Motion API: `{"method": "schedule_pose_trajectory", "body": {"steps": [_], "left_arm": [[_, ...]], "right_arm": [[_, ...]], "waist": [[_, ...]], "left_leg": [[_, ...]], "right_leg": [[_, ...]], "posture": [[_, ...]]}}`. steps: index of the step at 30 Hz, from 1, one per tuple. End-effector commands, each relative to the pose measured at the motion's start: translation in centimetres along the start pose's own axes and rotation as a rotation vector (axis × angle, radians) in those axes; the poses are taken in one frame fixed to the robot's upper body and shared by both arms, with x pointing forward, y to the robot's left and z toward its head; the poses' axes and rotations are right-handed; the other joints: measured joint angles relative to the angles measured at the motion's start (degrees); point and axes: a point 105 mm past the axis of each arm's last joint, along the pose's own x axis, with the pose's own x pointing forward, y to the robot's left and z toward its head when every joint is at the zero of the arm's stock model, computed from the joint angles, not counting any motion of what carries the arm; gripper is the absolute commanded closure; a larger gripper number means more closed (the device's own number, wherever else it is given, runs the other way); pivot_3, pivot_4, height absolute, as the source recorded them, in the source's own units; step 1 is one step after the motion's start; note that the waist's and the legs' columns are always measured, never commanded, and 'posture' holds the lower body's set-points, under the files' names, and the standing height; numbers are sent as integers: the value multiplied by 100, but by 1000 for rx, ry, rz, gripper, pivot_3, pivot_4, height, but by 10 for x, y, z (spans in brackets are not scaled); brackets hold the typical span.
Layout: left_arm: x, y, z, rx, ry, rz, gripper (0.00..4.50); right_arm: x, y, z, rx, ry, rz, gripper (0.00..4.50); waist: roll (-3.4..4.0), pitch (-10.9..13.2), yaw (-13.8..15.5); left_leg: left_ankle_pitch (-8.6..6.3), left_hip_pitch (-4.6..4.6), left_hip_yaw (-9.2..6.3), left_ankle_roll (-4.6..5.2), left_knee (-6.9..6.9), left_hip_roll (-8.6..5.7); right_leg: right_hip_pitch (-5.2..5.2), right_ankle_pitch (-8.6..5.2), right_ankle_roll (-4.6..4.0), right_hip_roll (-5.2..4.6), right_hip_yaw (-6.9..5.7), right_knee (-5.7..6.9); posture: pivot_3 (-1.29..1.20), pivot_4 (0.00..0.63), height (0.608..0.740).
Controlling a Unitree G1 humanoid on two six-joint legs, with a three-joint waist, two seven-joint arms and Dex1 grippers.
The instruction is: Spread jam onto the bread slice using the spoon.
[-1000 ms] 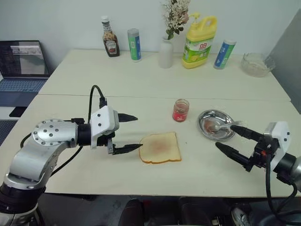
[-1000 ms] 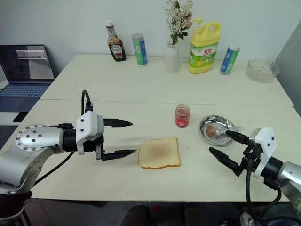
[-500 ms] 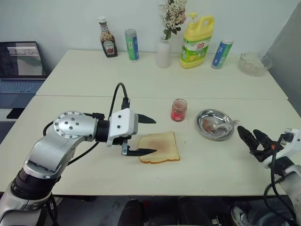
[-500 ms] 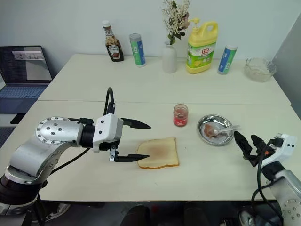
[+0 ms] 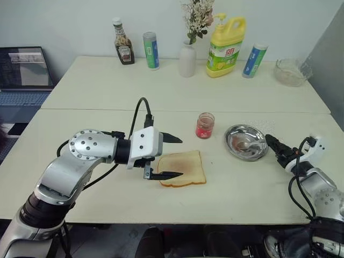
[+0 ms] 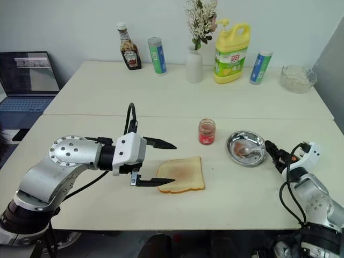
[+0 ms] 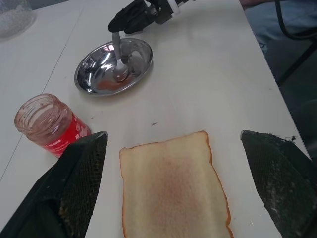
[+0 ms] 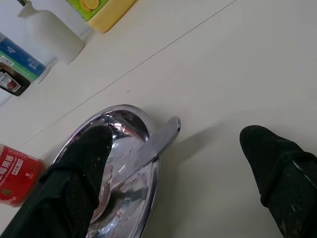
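1. While you scan from your left, note the left gripper (image 5: 171, 157) first: its two black fingers are spread wide, one above the cream table (image 5: 107, 86) and one low by the near left corner of the square slice of pale toast with a tan crust and browner centre (image 5: 184, 169). It holds nothing.
2. Your bread slice lies flat near the front middle of the table, and in the left wrist view it sits between the spread fingers.
3. Just behind and to the right of the bread stands the small clear glass jar of red jam (image 5: 205, 125), upright, with no lid.
4. Further right you find the round steel dish (image 5: 246, 143) with a reddish smear inside; the small shiny silver spoon (image 7: 119, 55) rests in it, bowl down, handle sticking out over the rim toward the right gripper.
5. At the far right, the right gripper (image 5: 273, 146) has its fingers apart, either side of the spoon handle's end, not closed on it.
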Motion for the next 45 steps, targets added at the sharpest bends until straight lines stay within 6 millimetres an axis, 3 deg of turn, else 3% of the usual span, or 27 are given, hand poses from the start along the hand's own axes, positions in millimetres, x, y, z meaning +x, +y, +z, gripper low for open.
{"method": "schedule_pose_trajectory", "body": {"steps": [1,6,9,20,27,35,39,42,45], "left_arm": [[1,-1,10,50,-10,-5,15],[3,-3,8,51,-7,-11,15],[3,-2,8,53,-6,-12,0],[3,-2,5,59,3,-13,0],[2,-2,2,45,7,-4,0],[-4,16,-5,-64,-14,135,0],[-14,28,-19,-160,-4,250,0],[-17,29,-24,-183,14,278,0],[-22,31,-34,-202,57,315,0]], "right_arm": [[5,7,7,2,-30,48,0],[10,5,9,25,-44,58,0],[12,8,9,41,-38,79,557],[13,14,14,70,-58,103,4470],[9,15,18,92,-81,113,4490],[-2,38,34,78,-130,190,4490],[-22,82,51,-30,-163,330,4490],[-28,101,56,-105,-152,375,4490],[-33,136,67,-229,-149,465,4490]], "waist": [[0,0,-2],[0,0,-6],[1,0,-2],[5,-1,-6],[3,-4,5],[6,-1,4],[23,6,5],[26,8,-7],[29,10,-7]], "left_leg": [[0,0,0,0,0,0],[0,1,1,0,0,0],[0,2,2,0,1,0],[0,1,1,0,0,0],[0,5,-2,0,1,0],[0,1,-3,0,0,1],[0,-4,-5,0,-2,1],[0,-4,-4,0,-3,2],[0,-4,-3,0,-1,1]], "right_leg": [[0,0,0,0,1,0],[0,0,0,0,1,0],[0,0,0,0,3,2],[0,0,0,0,2,1],[6,0,1,0,-2,1],[2,0,1,0,-2,1],[-5,0,1,0,-3,2],[-5,0,1,0,-2,2],[-5,0,2,0,-2,2]], "posture": [[0,150,740],[0,150,740],[0,150,740],[0,150,740],[0,150,740],[0,150,740],[0,150,740],[0,150,740],[0,150,740]]}}
